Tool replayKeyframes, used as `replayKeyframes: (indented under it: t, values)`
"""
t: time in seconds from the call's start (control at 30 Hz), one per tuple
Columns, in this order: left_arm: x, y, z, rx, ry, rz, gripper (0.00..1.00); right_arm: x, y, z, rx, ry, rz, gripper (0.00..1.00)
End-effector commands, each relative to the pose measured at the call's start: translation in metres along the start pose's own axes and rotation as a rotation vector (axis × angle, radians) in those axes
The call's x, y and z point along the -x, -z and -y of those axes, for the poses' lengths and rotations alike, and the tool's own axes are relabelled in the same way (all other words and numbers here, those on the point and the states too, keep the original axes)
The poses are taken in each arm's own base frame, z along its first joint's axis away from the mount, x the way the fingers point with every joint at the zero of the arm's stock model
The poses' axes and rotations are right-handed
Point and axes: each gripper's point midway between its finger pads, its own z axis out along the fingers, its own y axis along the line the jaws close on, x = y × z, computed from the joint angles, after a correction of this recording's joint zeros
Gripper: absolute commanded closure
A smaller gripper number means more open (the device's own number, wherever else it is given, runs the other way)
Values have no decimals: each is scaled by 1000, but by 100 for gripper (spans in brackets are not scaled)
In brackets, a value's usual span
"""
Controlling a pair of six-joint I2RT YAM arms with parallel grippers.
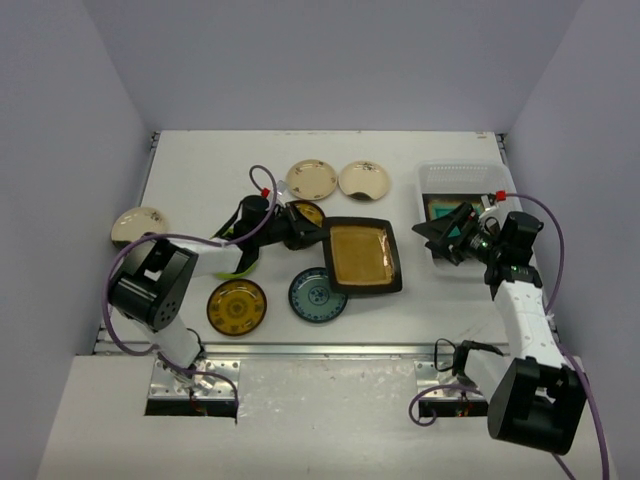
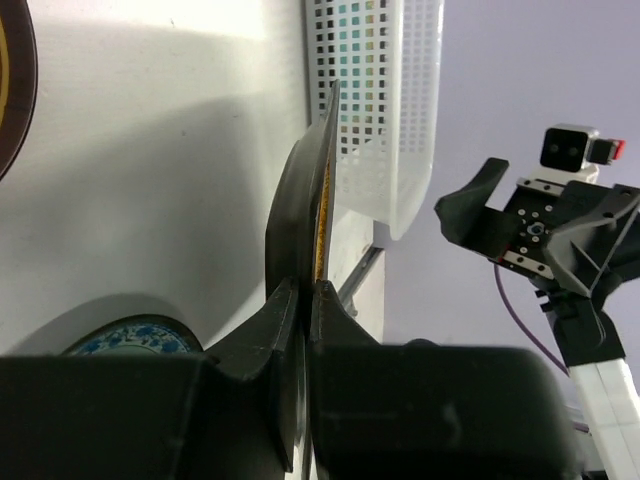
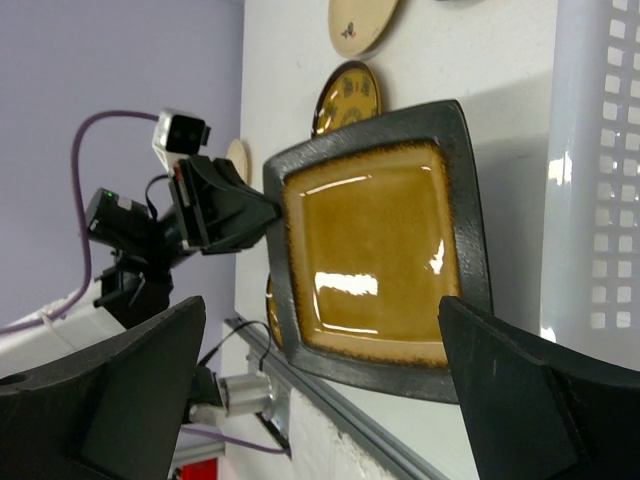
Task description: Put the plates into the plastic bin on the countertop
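Observation:
My left gripper (image 1: 320, 238) is shut on the left rim of the square amber plate (image 1: 362, 256) and holds it off the countertop (image 1: 200, 180). In the left wrist view the plate (image 2: 300, 190) is edge-on between the shut fingers, my gripper (image 2: 305, 292) pinching it. The plastic bin (image 1: 462, 178) stands at the right with a teal square plate (image 1: 438, 207) inside. My right gripper (image 1: 442, 240) is open and empty at the bin's near left corner, facing the amber plate (image 3: 370, 250); it shows wide open in its own view (image 3: 320, 330).
Two round cream plates (image 1: 312, 178) (image 1: 364, 179) lie at the back, another cream one (image 1: 138, 225) at far left. An amber-patterned plate (image 1: 237, 306) and a blue-white one (image 1: 318, 295) lie near the front rail (image 1: 330, 350). A second amber-patterned plate (image 1: 306, 211) lies under my left arm.

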Motion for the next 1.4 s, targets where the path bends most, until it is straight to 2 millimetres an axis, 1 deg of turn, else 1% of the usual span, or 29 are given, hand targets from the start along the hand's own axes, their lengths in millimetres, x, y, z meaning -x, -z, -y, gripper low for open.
replayKeyframes:
  t: [0.0,0.07,0.13,0.17,0.27,0.33,0.4,0.47,0.57,0.63,0.67,0.7,0.77,0.8,1.0,1.07,1.1,1.13,1.17,1.27,1.33,1.37]
  values:
    - [12,28,74,-248,-76,28,100,9,1,-14,45,122,-28,1]
    - [11,37,83,-272,-87,31,100,9,0,-13,40,136,-46,1]
    - [10,48,97,-303,-107,34,100,7,-1,-10,37,136,-67,1]
    - [9,50,100,-309,-112,36,100,6,-2,-9,40,136,-77,1]
    - [8,62,116,-343,-136,45,100,-4,-9,-3,15,140,-117,3]
    - [5,72,130,-376,-150,46,100,-17,-16,-1,4,155,-173,6]
    - [3,78,139,-397,-160,47,100,-28,-20,-9,57,152,-213,13]
    - [2,82,144,-407,-167,46,100,-32,-22,-19,116,150,-226,21]
    - [1,85,147,-415,-174,43,100,-38,-24,-35,208,157,-233,33]
    - [0,85,148,-418,-172,35,100,-43,-23,-45,260,161,-249,37]
    - [-1,86,148,-421,-171,32,100,-45,-23,-50,288,161,-257,49]
    - [-1,86,149,-424,-171,30,100,-47,-22,-56,315,163,-265,68]
    - [-1,85,148,-420,-167,31,100,-48,-21,-59,326,165,-267,95]
    - [1,85,149,-420,-169,35,100,-49,-20,-60,330,164,-270,100]
    - [9,81,156,-419,-174,49,100,-55,-14,-67,364,159,-280,100]
    - [15,75,152,-375,-167,60,97,-53,-13,-71,373,152,-265,100]
    - [18,74,153,-364,-168,66,96,-52,-12,-73,377,155,-256,100]
    - [23,74,154,-345,-183,89,74,-50,-11,-75,382,142,-246,100]
    - [31,72,150,-299,-194,127,48,-46,-10,-81,386,116,-229,100]
    - [54,74,147,-212,-200,229,33,-32,-8,-90,383,64,-166,100]
    - [69,75,144,-152,-192,290,19,-21,-7,-91,366,22,-114,100]
    - [80,76,135,-91,-173,339,15,-12,-6,-90,353,8,-71,100]
